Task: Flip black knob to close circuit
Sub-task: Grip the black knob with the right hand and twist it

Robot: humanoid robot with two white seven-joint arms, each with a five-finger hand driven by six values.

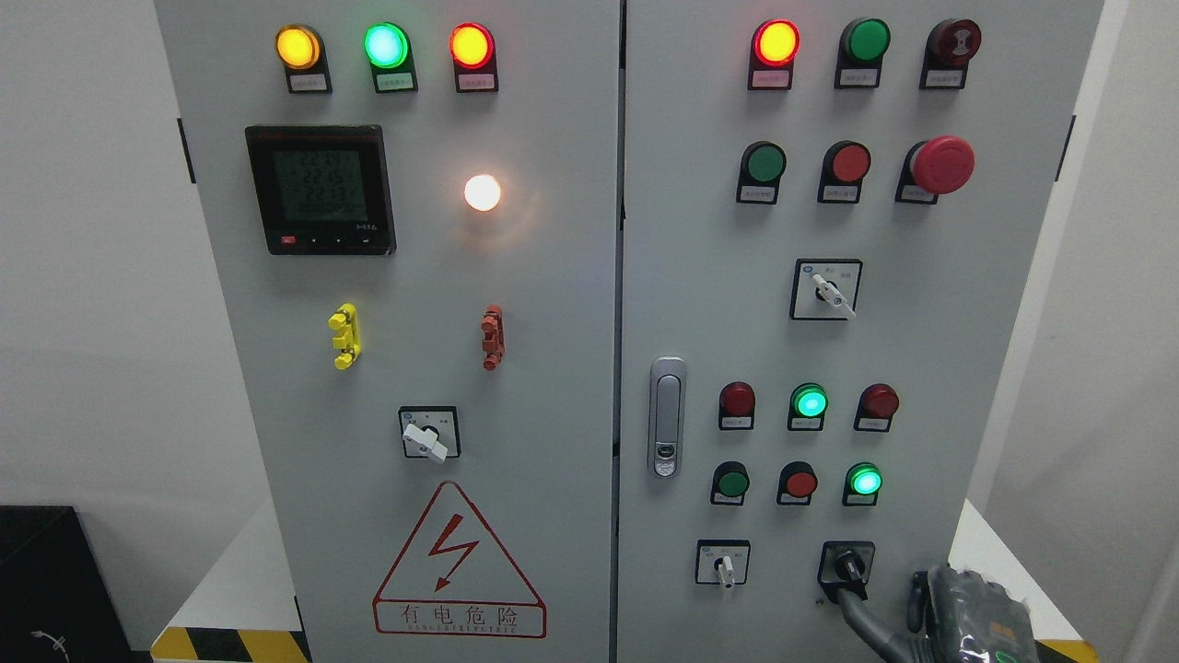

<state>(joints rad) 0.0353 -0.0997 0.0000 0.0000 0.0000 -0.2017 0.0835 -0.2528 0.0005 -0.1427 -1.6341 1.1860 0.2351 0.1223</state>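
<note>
Right hand (958, 612) enters at lower right, 1 dark finger (852, 603) touching the black knob (847, 564) at the cabinet (553, 276) door's bottom right, grip unclear; red warning triangle (458, 562) reads "有电危险", meter (321, 189) digits blurred.
</note>
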